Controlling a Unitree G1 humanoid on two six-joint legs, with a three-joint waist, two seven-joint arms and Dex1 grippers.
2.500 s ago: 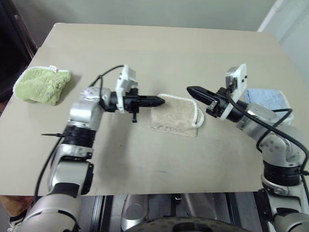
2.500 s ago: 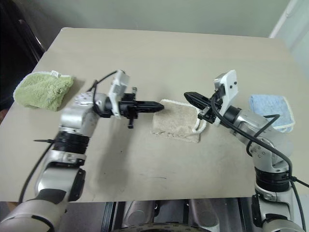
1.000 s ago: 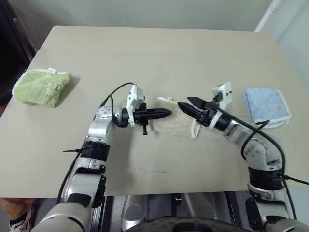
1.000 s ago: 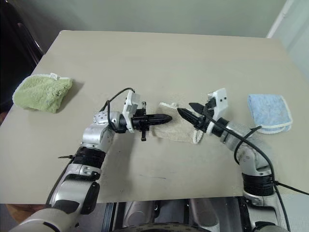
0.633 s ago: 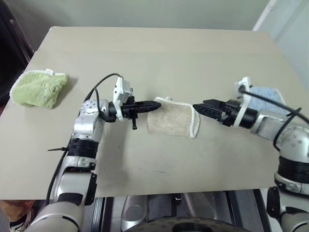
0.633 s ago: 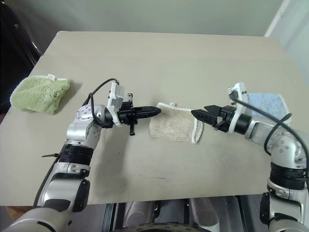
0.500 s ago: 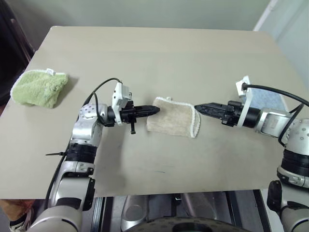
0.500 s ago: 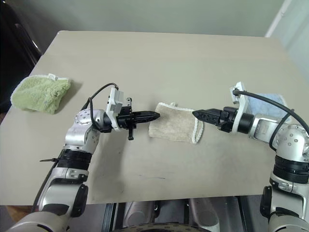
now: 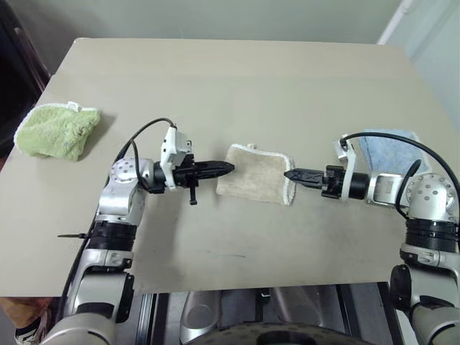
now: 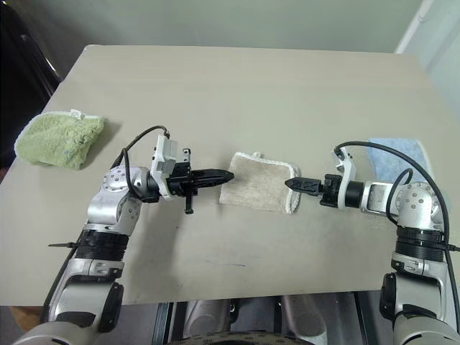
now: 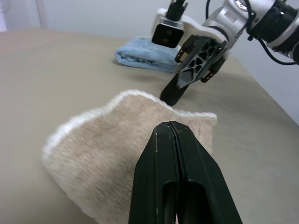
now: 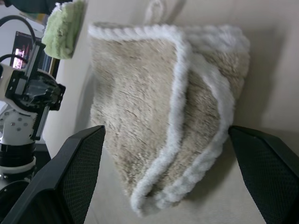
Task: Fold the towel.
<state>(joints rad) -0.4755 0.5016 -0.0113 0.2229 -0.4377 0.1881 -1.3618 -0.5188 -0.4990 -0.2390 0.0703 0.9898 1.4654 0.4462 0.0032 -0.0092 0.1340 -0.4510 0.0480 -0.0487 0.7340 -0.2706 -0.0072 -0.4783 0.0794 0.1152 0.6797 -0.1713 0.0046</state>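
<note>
Beige towel lies folded near the middle of the tabletop, a compact pad with its white stitched border doubled along the edge facing the right arm; a small white loop sticks out from one edge. Left claw points level at the towel from the towel's left side, tips just at the towel's near corner, fingers pressed together with nothing between them. In the left wrist view the closed fingers sit low over the towel's fuzzy surface; whether they touch the cloth cannot be told. Right claw points at the towel from the opposite side, tip close to the doubled border. In the right wrist view its two black fingers stand spread wide, one on either side of the towel's folded edge, holding nothing. Fluffy green cloth sits bunched well to the left of the towel, close to the tabletop's left edge. Light blue cloth lies folded to the right of the towel, beyond the right claw and partly behind the right arm.
</note>
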